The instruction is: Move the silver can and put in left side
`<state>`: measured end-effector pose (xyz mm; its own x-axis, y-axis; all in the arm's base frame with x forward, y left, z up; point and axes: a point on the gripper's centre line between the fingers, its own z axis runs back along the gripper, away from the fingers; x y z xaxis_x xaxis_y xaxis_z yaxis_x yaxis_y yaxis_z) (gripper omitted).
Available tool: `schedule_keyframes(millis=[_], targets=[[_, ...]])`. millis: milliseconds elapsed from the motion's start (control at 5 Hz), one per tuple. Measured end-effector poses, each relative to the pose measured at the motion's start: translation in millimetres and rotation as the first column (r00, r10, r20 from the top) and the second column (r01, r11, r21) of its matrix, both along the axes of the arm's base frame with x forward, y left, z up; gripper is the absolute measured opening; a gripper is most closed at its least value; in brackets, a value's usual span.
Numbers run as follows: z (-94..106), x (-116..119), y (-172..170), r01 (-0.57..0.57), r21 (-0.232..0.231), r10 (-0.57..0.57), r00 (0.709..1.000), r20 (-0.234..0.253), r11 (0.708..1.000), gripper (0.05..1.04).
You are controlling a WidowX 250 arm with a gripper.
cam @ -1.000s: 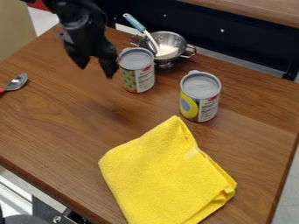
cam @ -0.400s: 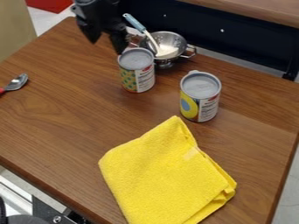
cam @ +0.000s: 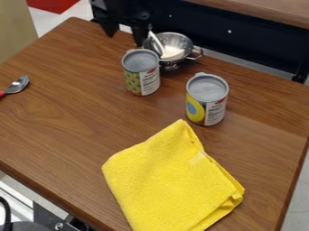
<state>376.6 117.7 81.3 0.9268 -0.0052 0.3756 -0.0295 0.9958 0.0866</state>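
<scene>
Black two-finger end effector [cam: 125, 39] was above desk's [cam: 72, 90] far edge, fingers apart.
Silver-topped cyl. can w/ green-dotted label [cam: 141, 74] stood upright near silver metal bowl w/ side handles [cam: 188, 43], which held white utensil [cam: 156, 43]; silver-topped cyl. can w/ yellow-blue label [cam: 206, 100] stood upright to view's R, nearer camera. Folded yellow cloth [cam: 172, 180] lay in front; red-handled metal spoon [cam: 19, 84] at view's L edge.

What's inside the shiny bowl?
In the bowl is a white tool, its handle leaning out. The spotted can covers a bit of the bowl, and the hand hides the handle's top.
</scene>
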Motion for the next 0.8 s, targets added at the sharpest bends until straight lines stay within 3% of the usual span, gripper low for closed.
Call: schedule_keyframes(millis=[400, 800], targets=[[-8.9, 24, -5, 0.036, -0.044, -0.034, 0.999, 0.036, 0.998, 0.999], [-16.9, 42, -3, 0.037, -0.024, -0.036, 0.999, 0.036, 0.999, 0.999]])
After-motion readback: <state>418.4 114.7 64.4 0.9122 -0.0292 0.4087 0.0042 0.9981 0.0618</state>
